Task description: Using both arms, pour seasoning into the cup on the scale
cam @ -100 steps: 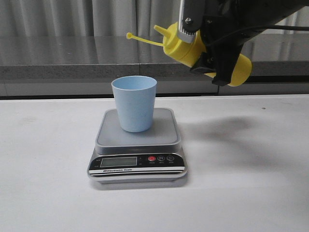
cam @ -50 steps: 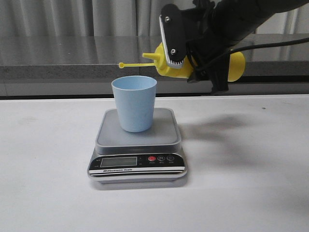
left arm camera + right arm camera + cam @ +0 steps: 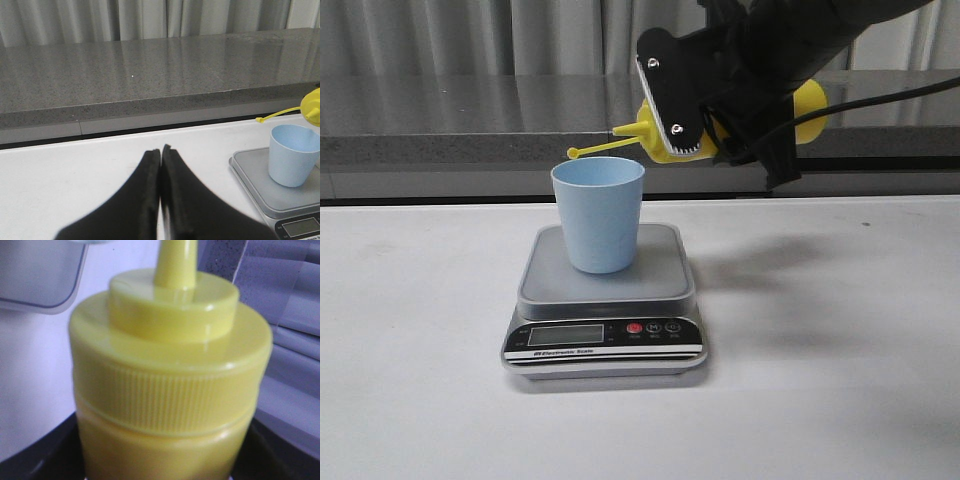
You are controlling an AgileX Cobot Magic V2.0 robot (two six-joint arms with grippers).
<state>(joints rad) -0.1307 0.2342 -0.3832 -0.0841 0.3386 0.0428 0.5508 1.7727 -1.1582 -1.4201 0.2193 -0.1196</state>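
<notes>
1. Three views, front first: the seasoning [image 3: 800,108] is clamped in the right gripper [image 3: 720,110], tipped just above the cup [image 3: 599,213] on the scale [image 3: 605,300]. No pour is visible yet.
2. Left wrist: the left gripper [image 3: 161,155] is pinched closed on nothing, well apart from the cup.
3. Right wrist: the bottle is seen filling the frame.

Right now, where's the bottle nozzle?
Front view: the nozzle points left, above the cup's right rim, bottle held tilted in the right pincer.

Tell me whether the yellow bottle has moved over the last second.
Yes. The seasoning bottle in the right gripper has tipped nozzle-down and shifted left toward the cup, which stands unmoved on the scale.
</notes>
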